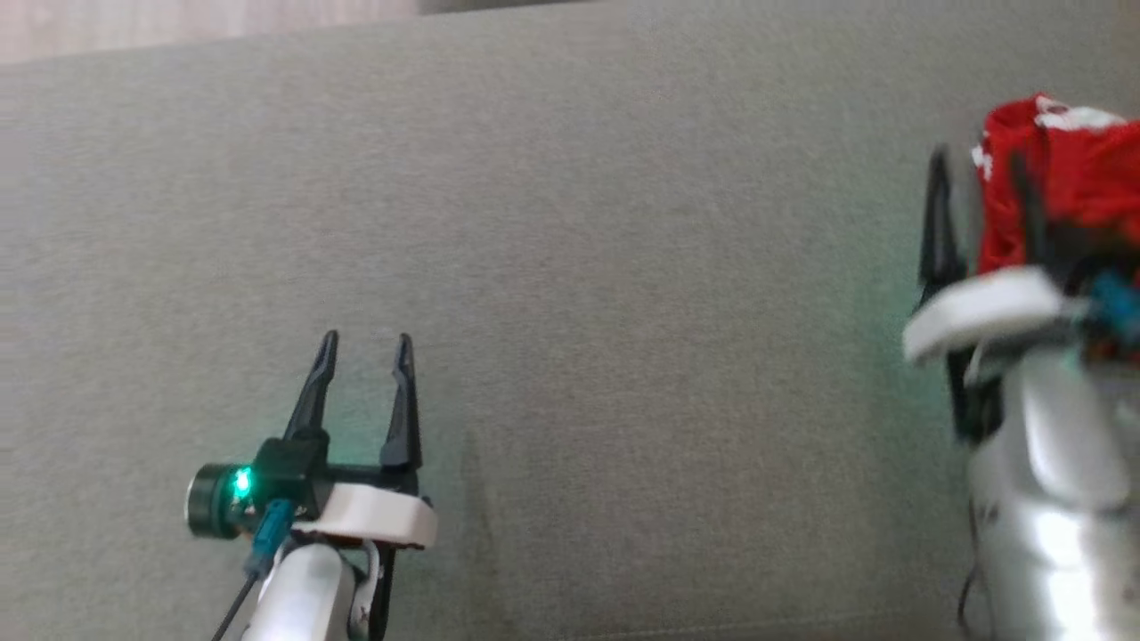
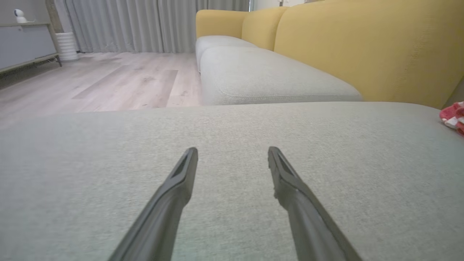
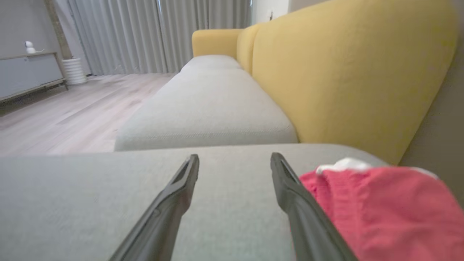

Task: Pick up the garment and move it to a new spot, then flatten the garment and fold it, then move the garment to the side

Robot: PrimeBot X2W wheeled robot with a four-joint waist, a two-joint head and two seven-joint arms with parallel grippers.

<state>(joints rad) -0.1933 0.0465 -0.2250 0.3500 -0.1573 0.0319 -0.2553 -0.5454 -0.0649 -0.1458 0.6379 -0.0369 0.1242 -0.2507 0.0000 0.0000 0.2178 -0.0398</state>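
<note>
The head view looks steeply down on the grey cushion [image 1: 570,267]. Both wrist views sit low, close above it, facing past its far edge toward the sofa [image 2: 362,54] and curtains [image 2: 145,25]. All three share the garment [image 1: 1060,178] near the cushion's right edge

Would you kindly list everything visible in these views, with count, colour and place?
garment: 1, red with white patches, bunched on the near cushion, beside the right gripper
seat cushions: 3, pale grey, the near one under both grippers, two beyond it
sofa back: 1, yellow, in sections, behind the cushions
floor: 1, pale wood, beyond the near cushion
curtains: 1 run, grey, far wall
cabinet: 1, grey, far left of the wrist views
ribbed cylinder: 1, white, on the floor beside the cabinet
small object: 1, white, on the cabinet top, too small to identify
left gripper: 1, dark fingers, open, over bare cushion
right gripper: 1, dark fingers, open, nothing between them
</note>
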